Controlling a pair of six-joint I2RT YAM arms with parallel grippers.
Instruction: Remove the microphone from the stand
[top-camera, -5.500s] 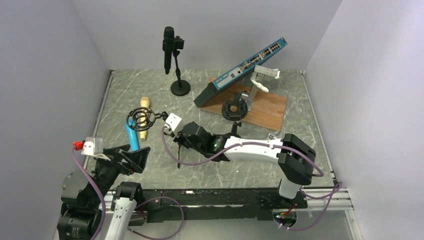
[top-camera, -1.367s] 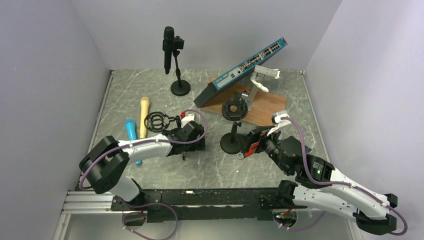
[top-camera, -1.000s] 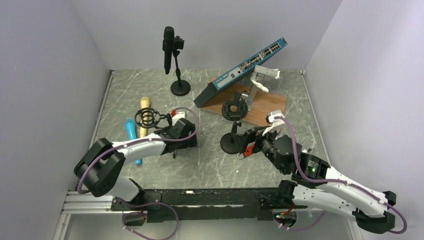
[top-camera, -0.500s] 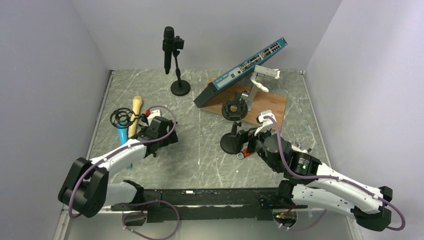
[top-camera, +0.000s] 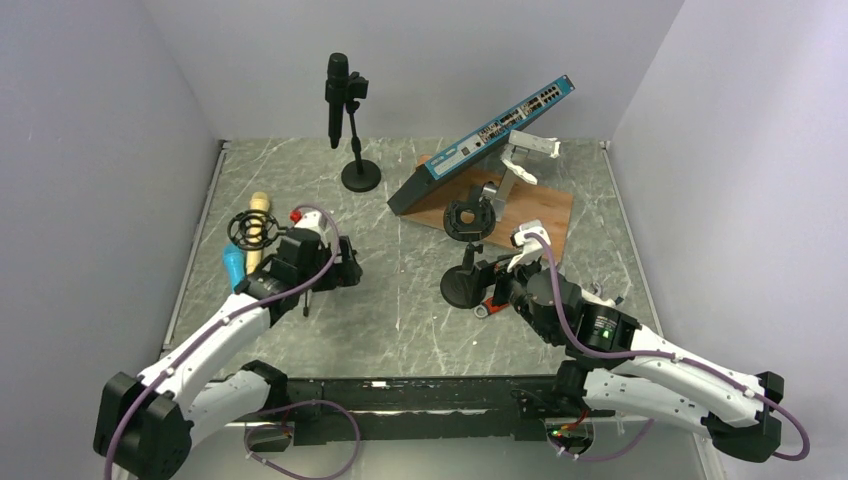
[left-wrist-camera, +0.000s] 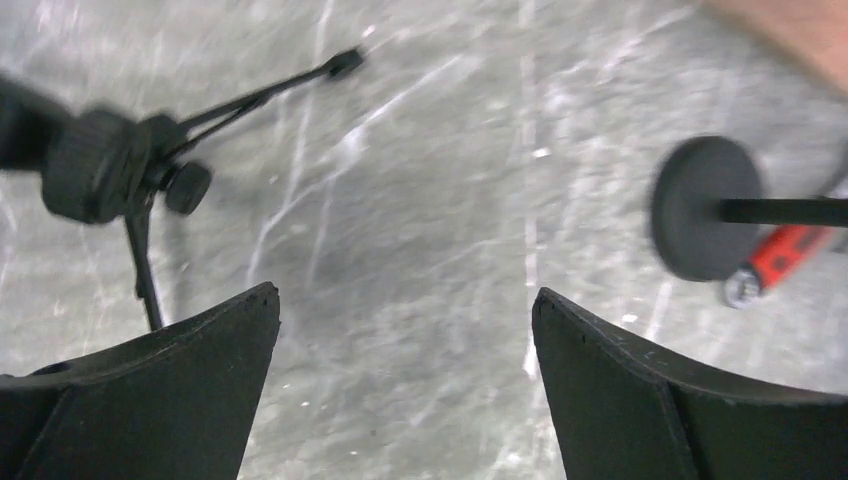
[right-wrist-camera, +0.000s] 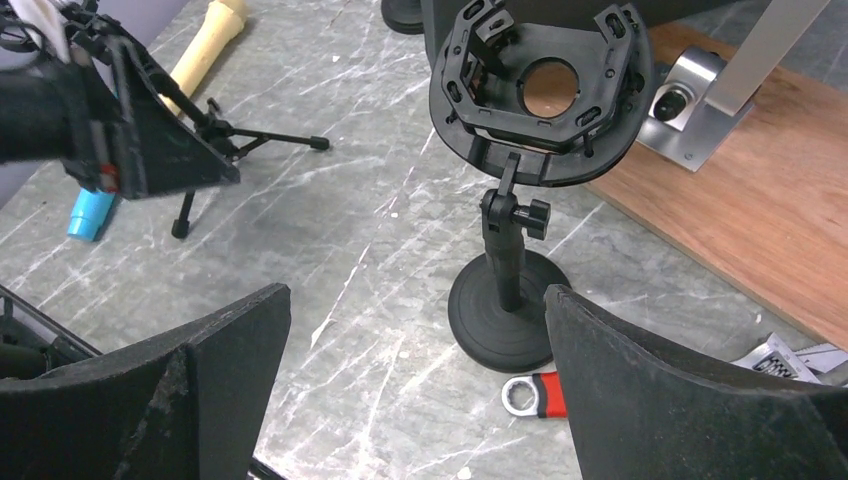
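Left arm: in the last second or so it has swung from mid-table out to the left side, and the tripod mount (top-camera: 250, 228) has travelled with it.
Left gripper (left-wrist-camera: 405, 292): jaws are spread wide with nothing between them. The tripod mount stands off to one side of my fingers, blurred, so I cannot tell whether it touches me.
Right arm: it has crept in toward the round-base stand (right-wrist-camera: 505, 245).
Right gripper (right-wrist-camera: 417, 290): wide open and empty, facing that stand from close by without touching it.
Ring on that stand: empty; I see straight through it.
Loose mics: the blue microphone (top-camera: 234, 266) and cream microphone (top-camera: 258, 212) lie on the table (top-camera: 400, 320) by the tripod mount, in no holder.
Black microphone (top-camera: 337, 85): upright in the clip of the tall stand (top-camera: 357, 150) at the back, well apart from both grippers.
Meaning: if the black one is my target, I judge removal not begun. The recent moves only shuffle gear, and one arm needs to reach back.
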